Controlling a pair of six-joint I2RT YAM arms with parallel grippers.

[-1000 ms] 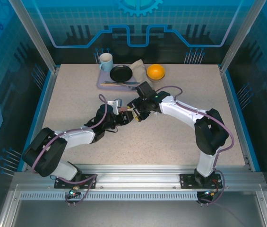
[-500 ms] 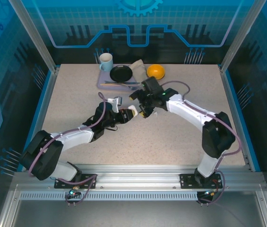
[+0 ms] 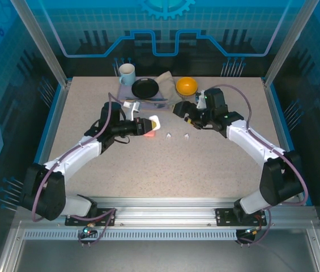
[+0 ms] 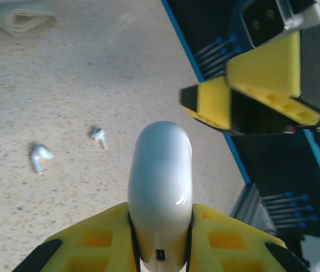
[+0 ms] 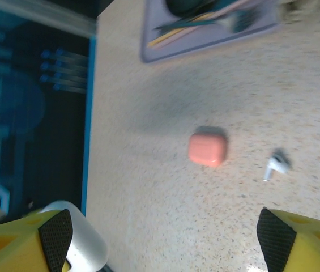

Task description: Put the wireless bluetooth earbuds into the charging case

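**Held item.** The white charging case [image 4: 160,175] is clamped between the yellow fingers of the left gripper [image 3: 148,126], which is closed tight on it. The case appears to be raised off the table [image 3: 216,164] at centre left, with its rounded end pointed right. This orientation is judged to present the case to the opposite arm. Whether the lid is open cannot be determined.

**Free arm.** The right gripper [image 3: 183,111] is spread wide and nothing is carried in it. It is positioned to the right of the held case and slightly farther back, beside the tray [image 3: 121,97]. The wide stance is judged to be preparation for a grip on the case.

**Task items.** The left white earbud [image 3: 168,136] and the right white earbud [image 3: 186,136] are laid loose on the table, just nearer than both grippers and apart from each other. Neither is seated in a case. A pink charging case [image 5: 208,148] is rested on the table near one earbud.

**Status.** Insertion is judged not yet started. A grip on the held white case by the right gripper is required next, while the earbuds stay on the table.
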